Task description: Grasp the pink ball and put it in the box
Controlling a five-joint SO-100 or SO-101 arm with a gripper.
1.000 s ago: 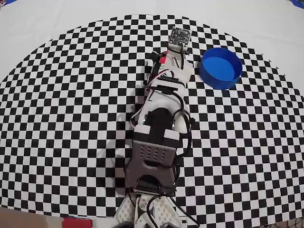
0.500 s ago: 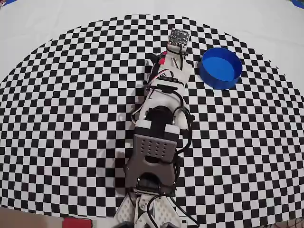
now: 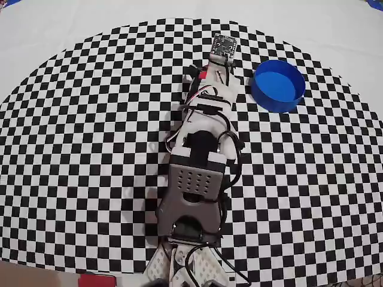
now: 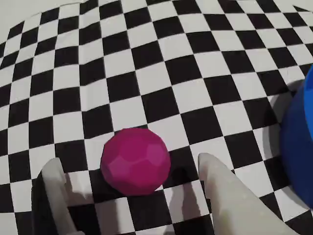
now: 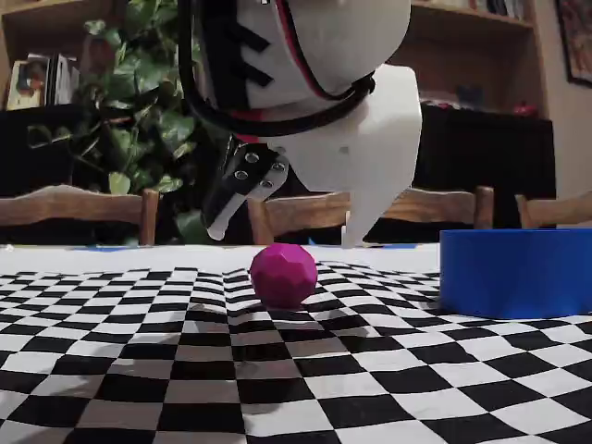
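The end effector [image 4: 129, 171] is open, its two pale fingers [image 4: 222, 196] spread apart on either side of the pink ball [image 4: 136, 160] without touching it in the wrist view. In the fixed view the fingertips hang just above the ball [image 5: 283, 275], which rests on the checkered cloth [image 5: 185, 370] covering the bench. The box [image 5: 515, 271], round and blue, stands at 3 o'clock from the ball in the fixed view, apart from it. In the overhead view the arm [image 3: 200, 155] hides the ball; the box [image 3: 277, 85] sits at 4 o'clock from the arm's tip.
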